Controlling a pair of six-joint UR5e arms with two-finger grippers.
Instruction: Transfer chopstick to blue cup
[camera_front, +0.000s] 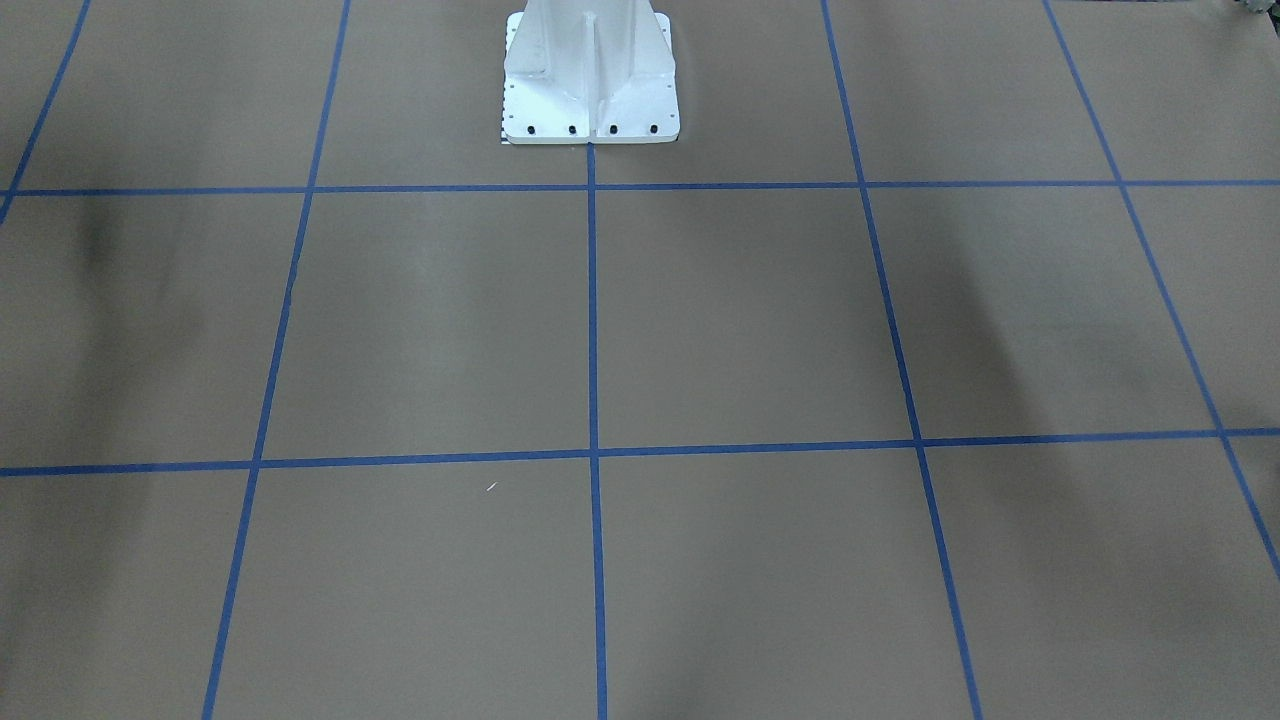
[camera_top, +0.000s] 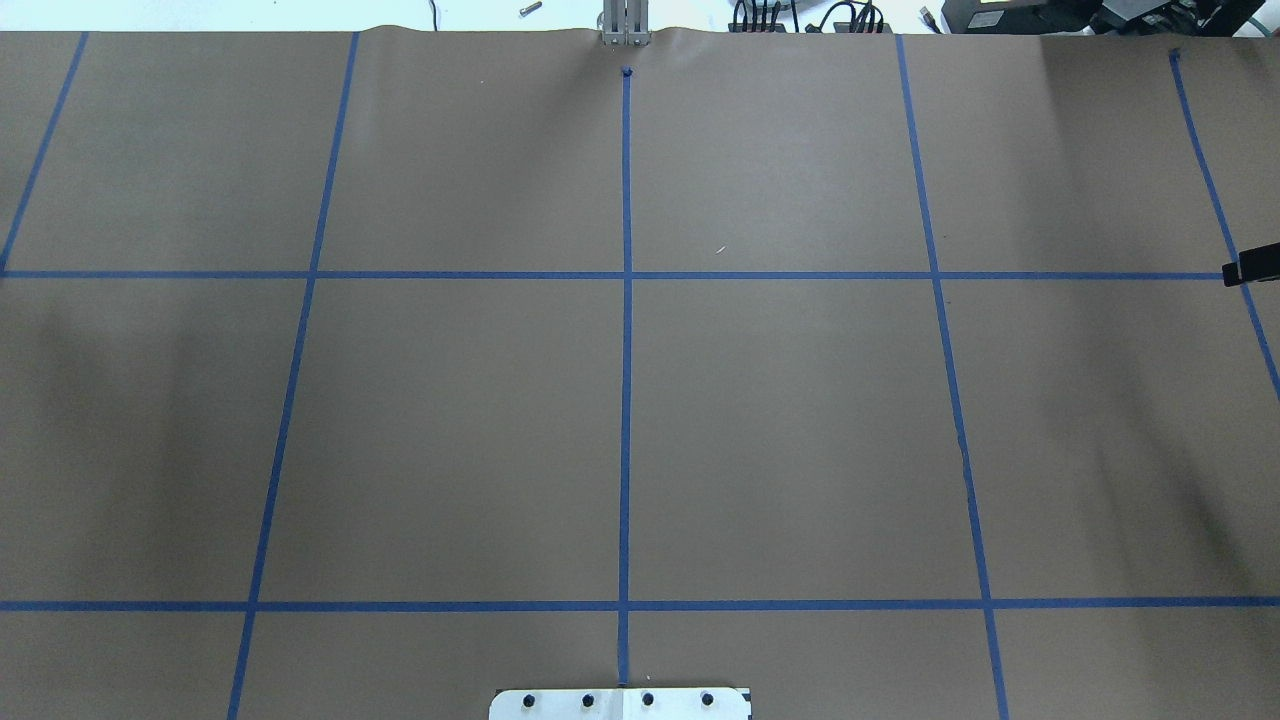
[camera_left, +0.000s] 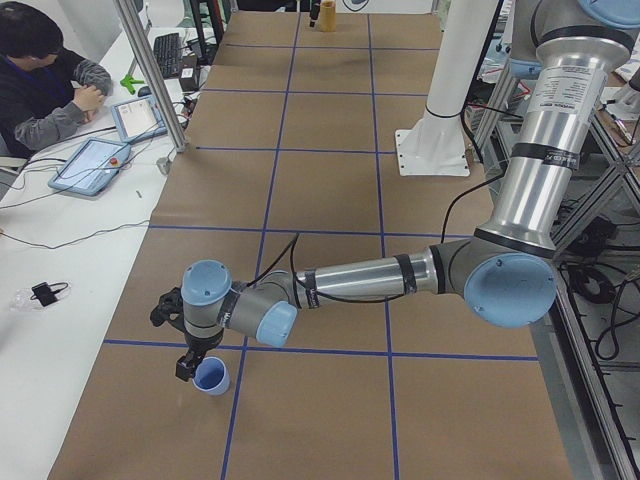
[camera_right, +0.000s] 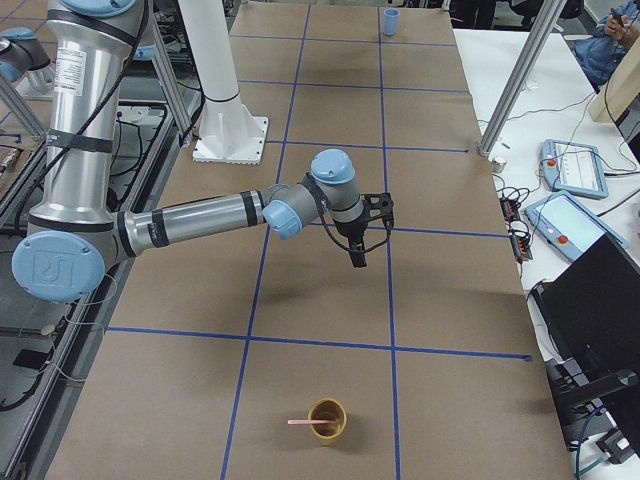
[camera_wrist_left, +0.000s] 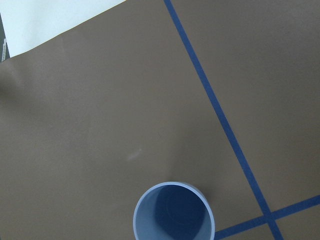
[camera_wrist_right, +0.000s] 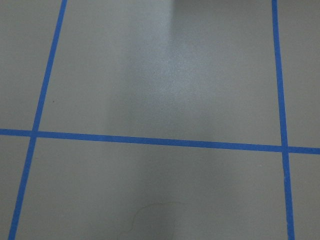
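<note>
The blue cup (camera_left: 211, 376) stands upright on the brown table near the table's left end; it also shows from above in the left wrist view (camera_wrist_left: 173, 212) and far off in the exterior right view (camera_right: 390, 20). My left gripper (camera_left: 188, 365) hangs right beside the cup, close to its rim; I cannot tell whether it is open or shut. The pink chopstick (camera_right: 304, 423) leans in a brown cup (camera_right: 327, 420) near the table's right end. My right gripper (camera_right: 358, 255) hovers over the table, well short of the brown cup; I cannot tell its state. Neither wrist view shows fingers.
The white robot base (camera_front: 590, 75) stands at the table's middle edge. A metal post (camera_left: 152, 75) rises at the far table edge. A side desk holds tablets (camera_left: 88, 165) and an operator (camera_left: 40, 70) sits there. Blue tape lines (camera_top: 626, 300) grid the table.
</note>
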